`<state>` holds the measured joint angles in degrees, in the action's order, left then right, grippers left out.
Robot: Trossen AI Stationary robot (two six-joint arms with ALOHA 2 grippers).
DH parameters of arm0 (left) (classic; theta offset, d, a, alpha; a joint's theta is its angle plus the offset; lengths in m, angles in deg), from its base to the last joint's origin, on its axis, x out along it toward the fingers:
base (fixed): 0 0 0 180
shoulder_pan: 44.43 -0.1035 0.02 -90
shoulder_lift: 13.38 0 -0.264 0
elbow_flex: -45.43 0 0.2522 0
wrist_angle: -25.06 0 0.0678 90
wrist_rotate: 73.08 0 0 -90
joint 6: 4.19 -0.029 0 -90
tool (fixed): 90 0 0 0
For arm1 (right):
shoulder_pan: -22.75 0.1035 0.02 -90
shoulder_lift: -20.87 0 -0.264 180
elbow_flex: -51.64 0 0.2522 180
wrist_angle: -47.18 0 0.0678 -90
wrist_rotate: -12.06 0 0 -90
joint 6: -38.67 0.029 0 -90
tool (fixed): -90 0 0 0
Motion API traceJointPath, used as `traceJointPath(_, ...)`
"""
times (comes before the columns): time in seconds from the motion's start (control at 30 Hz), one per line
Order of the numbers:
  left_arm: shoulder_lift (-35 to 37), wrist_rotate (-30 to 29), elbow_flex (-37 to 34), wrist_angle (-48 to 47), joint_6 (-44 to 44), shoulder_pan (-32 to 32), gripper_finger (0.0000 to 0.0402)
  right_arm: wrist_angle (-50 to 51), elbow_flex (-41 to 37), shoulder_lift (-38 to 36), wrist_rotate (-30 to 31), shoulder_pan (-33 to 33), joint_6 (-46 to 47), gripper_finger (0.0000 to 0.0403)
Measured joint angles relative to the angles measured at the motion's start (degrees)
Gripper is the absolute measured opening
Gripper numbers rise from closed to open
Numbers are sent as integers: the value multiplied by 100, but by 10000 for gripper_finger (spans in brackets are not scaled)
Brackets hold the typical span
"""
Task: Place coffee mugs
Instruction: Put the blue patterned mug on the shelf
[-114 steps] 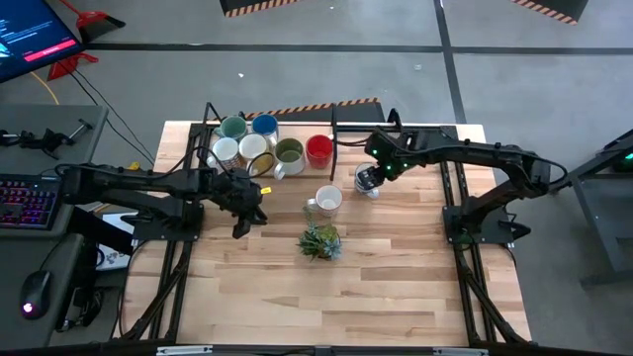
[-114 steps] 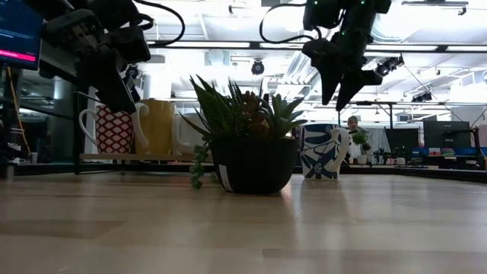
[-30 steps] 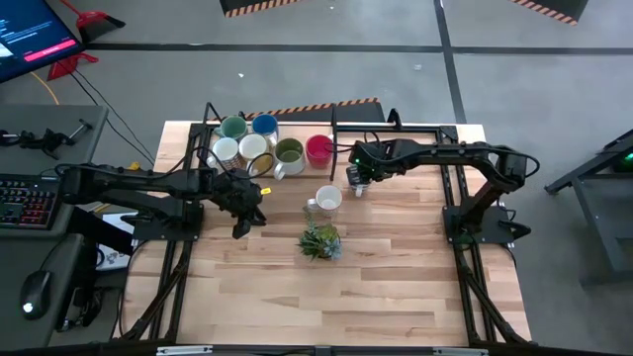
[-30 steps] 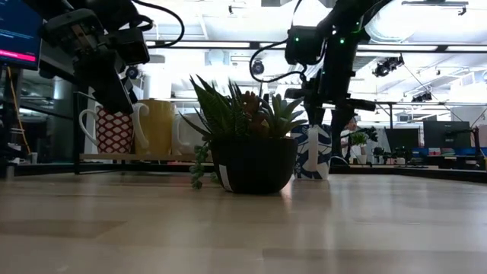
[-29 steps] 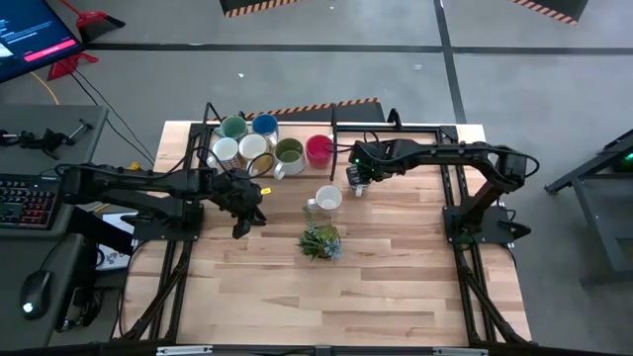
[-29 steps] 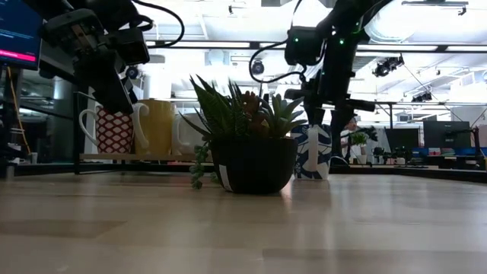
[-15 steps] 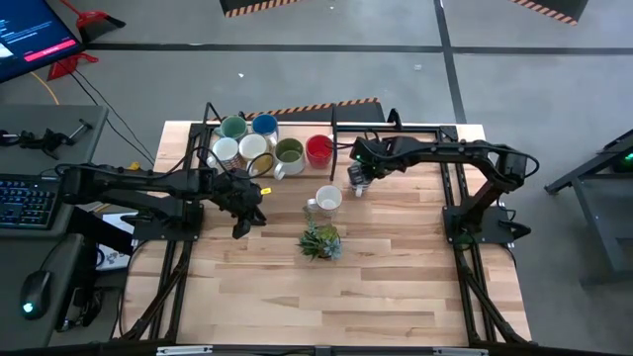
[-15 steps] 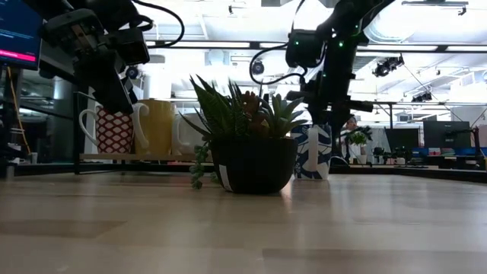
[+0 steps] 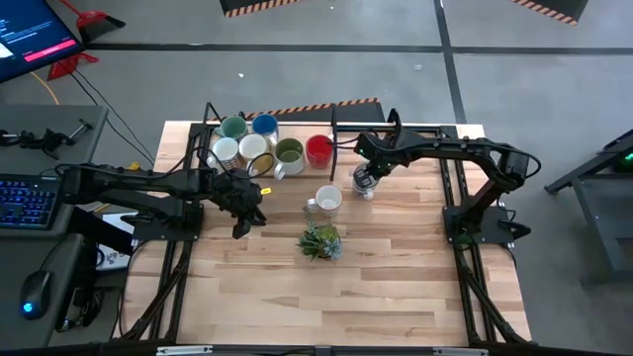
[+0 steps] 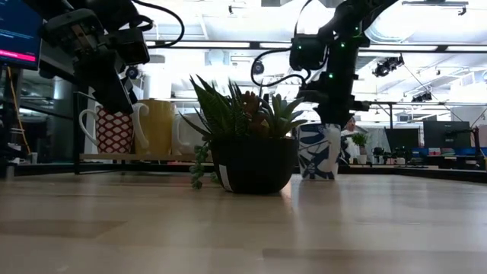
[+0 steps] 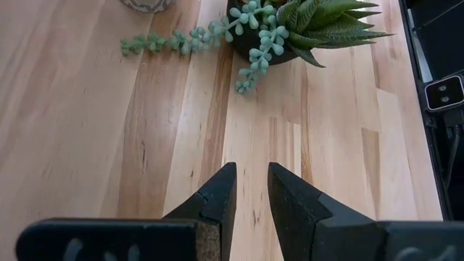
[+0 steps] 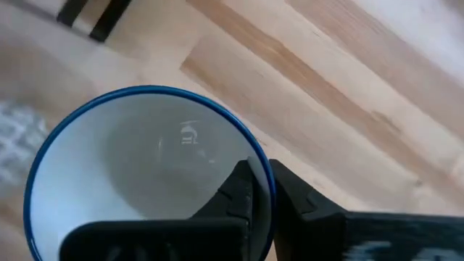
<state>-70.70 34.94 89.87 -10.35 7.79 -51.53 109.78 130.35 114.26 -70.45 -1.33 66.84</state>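
Note:
A white mug with a blue rim and blue pattern [image 9: 365, 184] [image 10: 319, 151] stands on the table right of centre, with my right gripper [image 9: 368, 175] [image 12: 262, 190] shut on its rim. A plain white mug [image 9: 327, 199] stands alone just left of it. Teal [image 9: 233, 128], blue [image 9: 264, 125], olive [image 9: 289, 151], red [image 9: 318, 148] and two white mugs [image 9: 239, 149] are grouped at the far left. My left gripper [image 9: 242, 214] [image 11: 251, 190] hovers open over bare wood, left of the plant. My right gripper pinches the mug's wall at the rim [image 12: 265, 168], one finger [image 12: 238, 190] inside the cup and the other [image 12: 299, 201] outside. The fingers come from above, pointing down. The mug stands upright with its base on the table.
A small succulent in a dark pot [image 9: 320, 240] [image 10: 253, 144] sits near the table's middle, its trailing stems showing in the left wrist view [image 11: 250, 43]. A black frame [image 9: 336, 124] runs along the far edge behind the mugs. The near half of the table is bare wood.
My right gripper has shut, closing its fingers on the blue-patterned mug's rim, and its wrist has swung a little toward the table's right edge. The mug stays on the table.

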Motion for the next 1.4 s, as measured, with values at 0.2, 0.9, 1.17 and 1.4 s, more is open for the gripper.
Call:
traceJointPath(0.2,0,-2,0,-11,-7,0,71,48,28,-131,-155,-148,-2320,2)
traceJointPath(0.9,-2,-1,0,-120,-5,0,71,142,151,-189,-671,-129,-8235,0)
traceJointPath(1.17,-2,-2,0,-120,-3,2,71,237,153,-197,-707,-127,-9505,0)
traceJointPath(1.4,-2,-2,0,-120,-3,0,71,291,153,-199,-605,-127,-9459,1)
